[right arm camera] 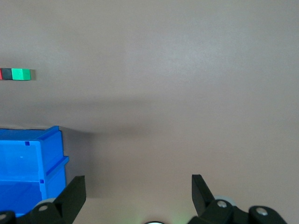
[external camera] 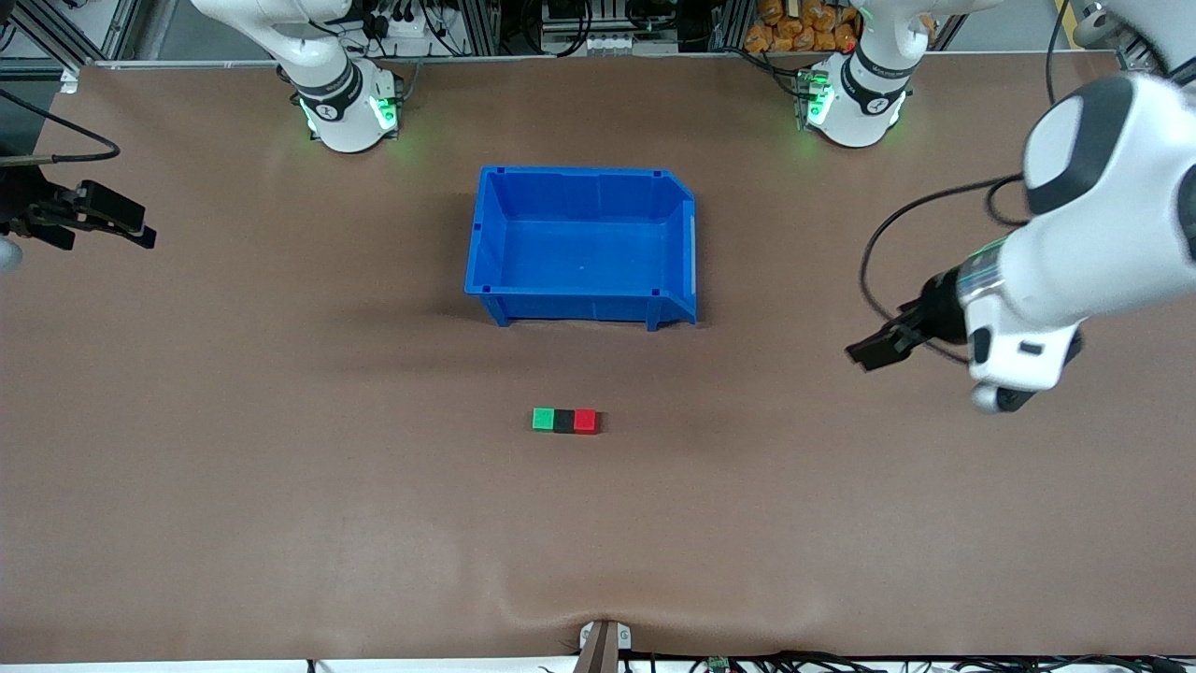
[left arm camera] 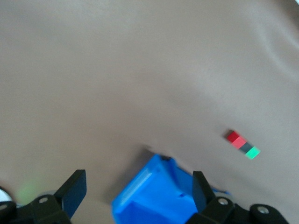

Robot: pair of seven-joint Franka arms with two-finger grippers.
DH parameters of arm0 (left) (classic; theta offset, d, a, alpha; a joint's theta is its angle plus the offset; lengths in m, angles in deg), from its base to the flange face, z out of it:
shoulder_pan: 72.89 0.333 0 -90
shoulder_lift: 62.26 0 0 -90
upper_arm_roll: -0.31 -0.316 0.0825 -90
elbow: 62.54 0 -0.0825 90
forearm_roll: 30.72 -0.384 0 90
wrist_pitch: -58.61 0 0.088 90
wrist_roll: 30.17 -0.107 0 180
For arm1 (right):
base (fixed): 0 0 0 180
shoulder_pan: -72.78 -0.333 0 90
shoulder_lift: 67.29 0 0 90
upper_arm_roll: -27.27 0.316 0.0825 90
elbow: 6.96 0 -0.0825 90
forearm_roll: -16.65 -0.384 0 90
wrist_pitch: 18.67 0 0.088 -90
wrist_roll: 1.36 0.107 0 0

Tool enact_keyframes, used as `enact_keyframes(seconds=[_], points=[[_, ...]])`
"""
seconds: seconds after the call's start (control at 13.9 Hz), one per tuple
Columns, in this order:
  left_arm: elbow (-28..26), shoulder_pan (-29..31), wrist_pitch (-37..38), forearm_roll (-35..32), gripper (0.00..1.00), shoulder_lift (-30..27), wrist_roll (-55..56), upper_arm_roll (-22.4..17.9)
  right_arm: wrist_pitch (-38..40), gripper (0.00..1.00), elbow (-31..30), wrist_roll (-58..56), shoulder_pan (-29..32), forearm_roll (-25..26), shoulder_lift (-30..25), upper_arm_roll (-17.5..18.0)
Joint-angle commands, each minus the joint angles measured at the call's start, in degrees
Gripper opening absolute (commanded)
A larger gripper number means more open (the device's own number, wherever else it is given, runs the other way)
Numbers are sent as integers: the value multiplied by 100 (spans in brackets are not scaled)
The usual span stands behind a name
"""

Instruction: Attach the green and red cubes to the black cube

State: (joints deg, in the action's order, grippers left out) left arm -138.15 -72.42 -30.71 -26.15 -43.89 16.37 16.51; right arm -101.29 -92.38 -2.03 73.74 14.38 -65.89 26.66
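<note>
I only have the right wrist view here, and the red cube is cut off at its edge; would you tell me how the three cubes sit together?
Observer: The green cube, black cube and red cube lie in one touching row, black in the middle.
Operator: Thank you. Where is that row relative to the bin?
Observer: It is nearer the front camera than the blue bin, which holds nothing.
Operator: And the left gripper?
Observer: The left gripper is open, holds nothing and hangs over bare table toward the left arm's end.

High front view, wrist views share cubes (external camera: 564, 421)
</note>
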Motion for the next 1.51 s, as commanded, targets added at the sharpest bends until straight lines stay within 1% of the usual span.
enact_keyframes(seconds=[0.0, 0.07, 0.14, 0.22, 0.36, 0.57, 0.72, 0.86, 1.08, 1.22, 1.29, 1.36, 1.43], points=[[-979, 321, -41, 0, 100, -938, -925, 24, 88, 100, 43, 41, 26, -2, -70, 8], [-1164, 331, -41, -139, 100, -1149, -1032, 15, 97, 100, 52, 41, 18, 6, -70, 8], [-1201, 357, -33, -445, 100, -1291, -1077, 41, 97, 100, 52, 41, 18, 6, -70, 8], [-1201, 392, -7, -605, 100, -1370, -1164, 41, 106, 100, 52, 41, 18, 6, -70, 8], [-1140, 436, 151, -624, 100, -1555, -1437, 15, 106, 100, 52, 41, 26, 6, -70, 8], [-824, 620, 284, -642, 100, -1591, -1813, -3, 106, 100, 52, 41, 26, 6, -70, 8], [-823, 769, 293, -650, 100, -1591, -2184, -21, 106, 100, 52, 41, 26, 6, -70, 8], [-832, 770, 310, -912, 100, -1600, -2351, -12, 106, 100, 52, 41, 26, 6, -70, 8], [-867, 753, 389, -1213, 100, -1652, -2921, 6, 106, 100, 43, 41, 26, 6, -70, 8], [-1051, 639, 354, -1195, 100, -1836, -3377, -169, 106, 100, 52, 41, 26, 6, -70, 8], [-1200, 447, 293, -1195, 100, -1976, -3554, -431, 106, 100, 52, 41, 26, 6, -70, 8], [-1358, 227, 293, -1126, 100, -2134, -3643, -790, 106, 100, 52, 41, 26, 6, -70, 8], [-1577, 95, 284, -1108, 100, -2301, -3652, -951, 106, 100, 52, 41, 26, 6, -70, 8]])
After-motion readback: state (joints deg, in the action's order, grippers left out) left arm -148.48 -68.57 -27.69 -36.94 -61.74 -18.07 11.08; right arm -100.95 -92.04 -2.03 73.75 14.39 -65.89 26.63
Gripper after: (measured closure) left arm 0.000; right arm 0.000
